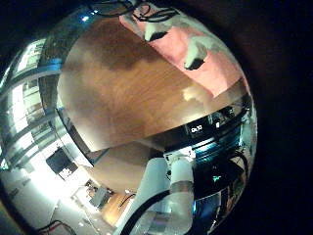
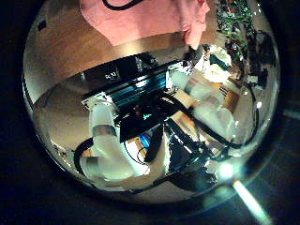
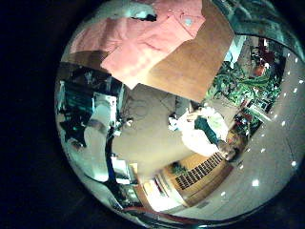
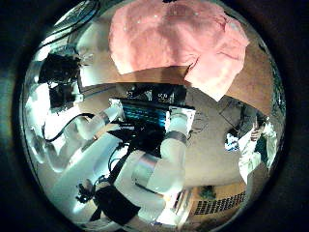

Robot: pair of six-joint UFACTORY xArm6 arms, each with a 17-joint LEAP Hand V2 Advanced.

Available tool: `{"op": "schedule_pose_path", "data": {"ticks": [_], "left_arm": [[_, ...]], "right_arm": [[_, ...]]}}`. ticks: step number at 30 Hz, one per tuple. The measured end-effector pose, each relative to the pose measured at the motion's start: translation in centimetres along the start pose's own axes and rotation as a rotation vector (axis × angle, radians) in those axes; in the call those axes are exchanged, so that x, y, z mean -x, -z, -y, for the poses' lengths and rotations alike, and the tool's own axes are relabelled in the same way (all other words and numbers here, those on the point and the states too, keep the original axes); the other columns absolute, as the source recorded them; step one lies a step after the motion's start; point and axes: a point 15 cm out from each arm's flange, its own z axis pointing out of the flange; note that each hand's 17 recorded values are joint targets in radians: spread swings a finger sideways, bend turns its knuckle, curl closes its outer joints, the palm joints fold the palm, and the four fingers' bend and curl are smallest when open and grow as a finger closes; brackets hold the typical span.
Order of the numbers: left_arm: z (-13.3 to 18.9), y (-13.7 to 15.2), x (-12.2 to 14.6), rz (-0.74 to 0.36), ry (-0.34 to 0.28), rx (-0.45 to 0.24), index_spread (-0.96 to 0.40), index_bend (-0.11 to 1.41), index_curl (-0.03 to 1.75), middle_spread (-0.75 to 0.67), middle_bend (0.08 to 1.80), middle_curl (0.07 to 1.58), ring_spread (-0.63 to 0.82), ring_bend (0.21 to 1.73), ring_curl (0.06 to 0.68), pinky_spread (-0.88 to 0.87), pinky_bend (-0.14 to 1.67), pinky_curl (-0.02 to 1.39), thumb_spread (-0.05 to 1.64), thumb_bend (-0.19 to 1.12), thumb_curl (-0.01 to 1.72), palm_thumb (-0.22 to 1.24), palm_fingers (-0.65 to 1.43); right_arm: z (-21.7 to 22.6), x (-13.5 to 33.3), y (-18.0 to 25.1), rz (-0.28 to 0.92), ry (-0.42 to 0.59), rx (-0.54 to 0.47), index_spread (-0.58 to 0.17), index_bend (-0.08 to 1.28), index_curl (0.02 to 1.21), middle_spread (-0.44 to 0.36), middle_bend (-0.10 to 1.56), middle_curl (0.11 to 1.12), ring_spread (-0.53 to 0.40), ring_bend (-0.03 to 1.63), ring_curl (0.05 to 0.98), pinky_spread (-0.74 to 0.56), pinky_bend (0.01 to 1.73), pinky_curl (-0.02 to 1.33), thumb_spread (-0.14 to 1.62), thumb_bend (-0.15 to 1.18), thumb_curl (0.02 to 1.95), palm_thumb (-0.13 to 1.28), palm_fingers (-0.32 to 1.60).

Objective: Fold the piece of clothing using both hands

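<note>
The piece of clothing (image 4: 174, 39) lies spread on the wooden table (image 4: 259, 92), with one part folded out at its side near the table edge. In the left little finger side palm view, my left hand (image 1: 174, 41) has relaxed fingertips (image 1: 196, 55) over the clothing (image 1: 220, 61) and holds nothing. The left thumb side palm view shows the clothing (image 2: 141, 19) on the table (image 2: 75, 52). In the right little finger side palm view, the clothing (image 3: 143, 43) lies below my right hand (image 3: 143, 11), which stays at the view's rim and holds nothing.
The bare wooden table top (image 1: 127, 93) stretches beside the clothing. The table's edge (image 3: 195, 81) runs close to the clothing. Electronics boxes (image 2: 127, 70) sit at the table's near edge.
</note>
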Motion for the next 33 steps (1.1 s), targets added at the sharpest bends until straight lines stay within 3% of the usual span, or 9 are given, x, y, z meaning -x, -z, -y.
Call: {"op": "schedule_pose_path", "data": {"ticks": [10, 14, 19, 22, 25, 28, 33], "left_arm": [[4.0, -6.5, -2.0, 0.052, -0.044, -0.079, 0.03, 0.12, 0.22, 0.38, 0.19, 0.32, 0.46, 0.72, 0.222, 0.48, 0.49, 0.34, 1.05, -0.02, 0.28, 0.14, -0.04], [4.9, -7.2, -2.1, 0.054, -0.044, -0.119, 0.04, 0.12, 0.21, 0.38, 0.19, 0.32, 0.46, 0.72, 0.222, 0.47, 0.49, 0.34, 1.04, -0.02, 0.28, 0.14, -0.05], [5.2, -8.4, -2.4, 0.060, -0.055, -0.100, 0.05, 0.15, 0.22, 0.38, 0.19, 0.31, 0.46, 0.71, 0.219, 0.47, 0.49, 0.33, 1.03, -0.02, 0.28, 0.16, -0.03], [5.7, -8.3, -2.5, 0.061, -0.051, -0.103, 0.06, 0.19, 0.25, 0.31, 0.23, 0.33, 0.45, 0.68, 0.205, 0.46, 0.44, 0.31, 1.04, -0.02, 0.29, 0.17, 0.06], [6.4, -8.0, -2.9, 0.066, -0.046, -0.112, 0.02, 0.26, 0.29, 0.14, 0.45, 0.39, 0.32, 0.64, 0.184, 0.39, 0.30, 0.27, 1.06, 0.00, 0.30, 0.25, 0.32], [6.9, -7.9, -2.7, 0.085, -0.051, -0.102, -0.04, 0.33, 0.34, 0.02, 0.61, 0.48, 0.16, 0.65, 0.190, 0.28, 0.22, 0.25, 1.08, 0.00, 0.31, 0.33, 0.46], [7.0, -7.6, -2.2, 0.112, -0.047, -0.026, -0.15, 0.37, 0.41, -0.16, 0.76, 0.59, -0.14, 0.81, 0.244, 0.02, 0.31, 0.28, 1.10, 0.00, 0.32, 0.42, 0.69]], "right_arm": [[1.1, 1.0, 0.2, -0.006, 0.021, 0.008, -0.343, 0.14, 0.20, 0.060, 0.25, 0.36, 0.144, 0.68, 0.262, 0.35, 0.68, 0.25, 1.04, -0.02, 0.26, 0.08, 0.01], [1.1, 1.0, 0.0, -0.002, 0.017, 0.015, -0.342, 0.14, 0.21, 0.056, 0.26, 0.36, 0.152, 0.67, 0.258, 0.36, 0.68, 0.25, 1.04, -0.02, 0.26, 0.08, 0.01], [0.9, 0.9, -0.2, 0.002, 0.011, 0.017, -0.340, 0.14, 0.22, 0.053, 0.26, 0.36, 0.156, 0.67, 0.255, 0.36, 0.67, 0.25, 1.05, -0.02, 0.26, 0.09, 0.01], [0.8, 0.9, -0.3, 0.003, 0.010, 0.020, -0.341, 0.15, 0.22, 0.051, 0.26, 0.35, 0.157, 0.67, 0.253, 0.36, 0.66, 0.25, 1.05, -0.02, 0.26, 0.09, 0.02], [0.8, 0.9, -0.2, 0.002, 0.011, 0.017, -0.341, 0.15, 0.23, 0.049, 0.26, 0.35, 0.157, 0.66, 0.251, 0.36, 0.66, 0.25, 1.06, -0.02, 0.26, 0.09, 0.03], [0.7, 0.9, -0.2, 0.002, 0.012, 0.017, -0.341, 0.15, 0.23, 0.049, 0.26, 0.35, 0.151, 0.66, 0.249, 0.36, 0.65, 0.25, 1.06, -0.02, 0.26, 0.10, 0.03], [0.8, 0.9, -0.3, 0.008, 0.012, 0.014, -0.341, 0.15, 0.23, 0.048, 0.25, 0.35, 0.149, 0.65, 0.247, 0.36, 0.64, 0.26, 1.07, -0.02, 0.26, 0.10, 0.04]]}}
